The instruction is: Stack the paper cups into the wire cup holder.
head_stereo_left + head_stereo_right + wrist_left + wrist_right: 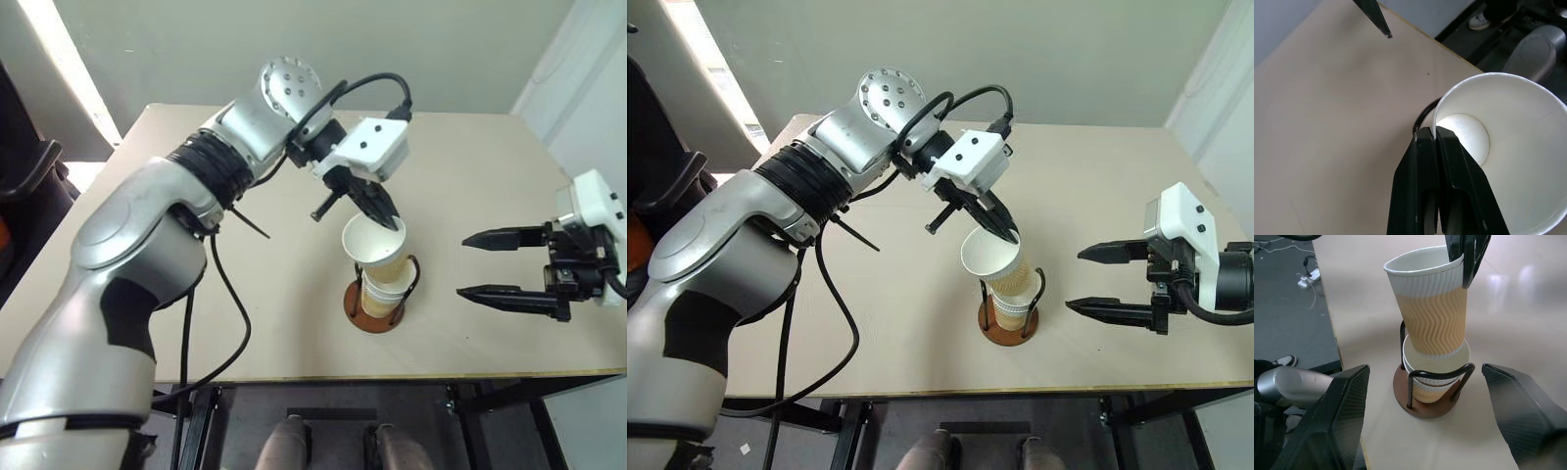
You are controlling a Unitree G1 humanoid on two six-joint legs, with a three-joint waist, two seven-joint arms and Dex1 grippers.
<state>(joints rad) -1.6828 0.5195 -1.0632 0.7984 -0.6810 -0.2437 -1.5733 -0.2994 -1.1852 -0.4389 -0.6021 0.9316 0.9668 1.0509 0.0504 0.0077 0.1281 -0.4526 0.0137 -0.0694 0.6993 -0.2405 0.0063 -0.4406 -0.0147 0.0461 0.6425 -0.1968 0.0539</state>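
From the head we look down over the table (pixel 294 323), wire cup holder (pixel 377 311) near centre. Our wrist views sit close, sharing it with both eyes, at 5 o'clock.

Wire cup holder (pixel 1434 382) set near table (pixel 294 323) front edge; cups nested inside; top cup (pixel 1432 308) tilted, pinched at rim by left gripper (pixel 390 221); right gripper (pixel 490 264) parked well right.

Silver arm (pixel 137 235) w/ blk cables, blk fingers (pixel 380 208).
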